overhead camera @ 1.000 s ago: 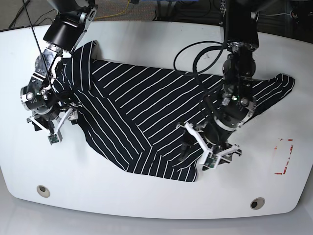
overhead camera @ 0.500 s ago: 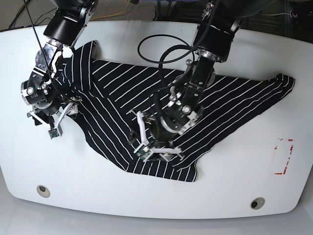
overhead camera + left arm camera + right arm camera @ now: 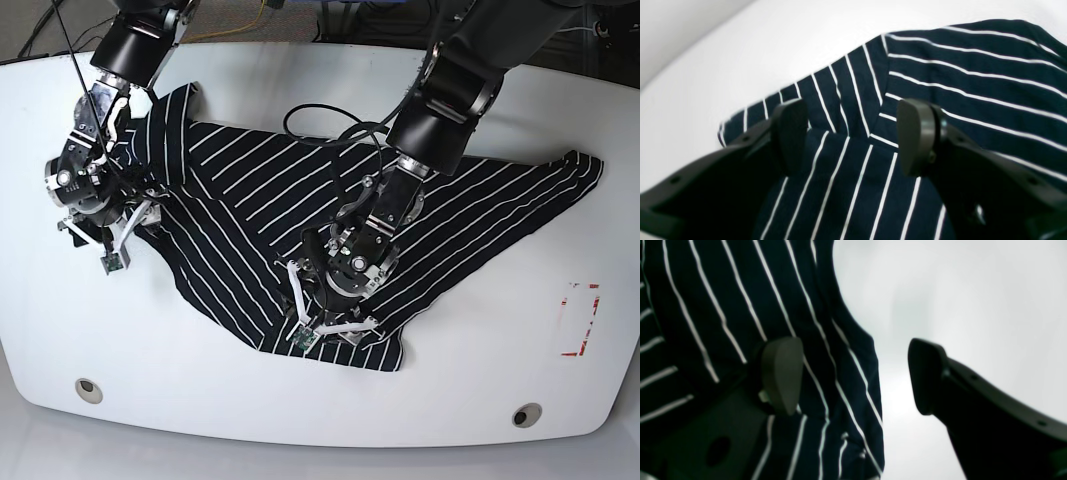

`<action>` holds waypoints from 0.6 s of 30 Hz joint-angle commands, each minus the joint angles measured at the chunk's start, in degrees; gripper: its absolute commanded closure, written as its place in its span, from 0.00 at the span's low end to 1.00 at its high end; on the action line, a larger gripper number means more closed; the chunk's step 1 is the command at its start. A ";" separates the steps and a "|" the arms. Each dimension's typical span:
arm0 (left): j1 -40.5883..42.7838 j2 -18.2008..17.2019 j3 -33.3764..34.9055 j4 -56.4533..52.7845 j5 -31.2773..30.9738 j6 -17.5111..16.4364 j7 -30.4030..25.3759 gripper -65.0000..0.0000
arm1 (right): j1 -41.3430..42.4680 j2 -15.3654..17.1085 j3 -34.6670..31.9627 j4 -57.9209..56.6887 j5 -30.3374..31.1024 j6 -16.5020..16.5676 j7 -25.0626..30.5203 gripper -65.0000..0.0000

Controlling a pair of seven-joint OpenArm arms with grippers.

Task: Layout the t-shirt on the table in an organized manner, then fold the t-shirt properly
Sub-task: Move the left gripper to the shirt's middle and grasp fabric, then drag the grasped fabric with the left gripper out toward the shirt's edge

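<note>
The black t-shirt [image 3: 250,190] with thin white stripes lies spread but rumpled across the white table [image 3: 200,400]. My left gripper [image 3: 318,322] hangs over its front hem near the middle. In the left wrist view this gripper [image 3: 850,136] is open, with striped t-shirt [image 3: 973,76] fabric below and nothing between its fingers [image 3: 915,136]. My right gripper [image 3: 98,242] sits at the shirt's left edge. In the right wrist view it [image 3: 853,376] is open and straddles the t-shirt [image 3: 723,290] edge, one finger [image 3: 781,373] over fabric, the other over bare table [image 3: 973,306].
A red-marked rectangle [image 3: 582,320] is on the table at the right. Two round grommets [image 3: 88,388] [image 3: 526,414] sit near the front edge. A black cable [image 3: 340,125] loops above the shirt by the left arm. Cables and floor lie beyond the far edge.
My left arm has swung from the shirt's right part to the front hem near the middle. The right gripper has shifted slightly up along the shirt's left edge. Both stay open.
</note>
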 commanded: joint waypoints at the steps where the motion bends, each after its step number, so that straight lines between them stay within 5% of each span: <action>1: -2.12 0.60 -1.34 0.20 -0.07 1.77 -1.75 0.40 | 1.01 0.88 0.14 1.97 0.22 -0.12 1.00 0.27; 11: -1.77 0.60 -8.46 -3.05 -0.42 7.48 -1.84 0.40 | 0.66 0.79 0.14 1.97 0.22 -0.12 1.00 0.27; 18: -1.77 0.60 -13.64 -3.40 -12.03 9.85 -3.78 0.40 | 0.66 0.62 0.14 1.88 0.22 -0.12 1.00 0.27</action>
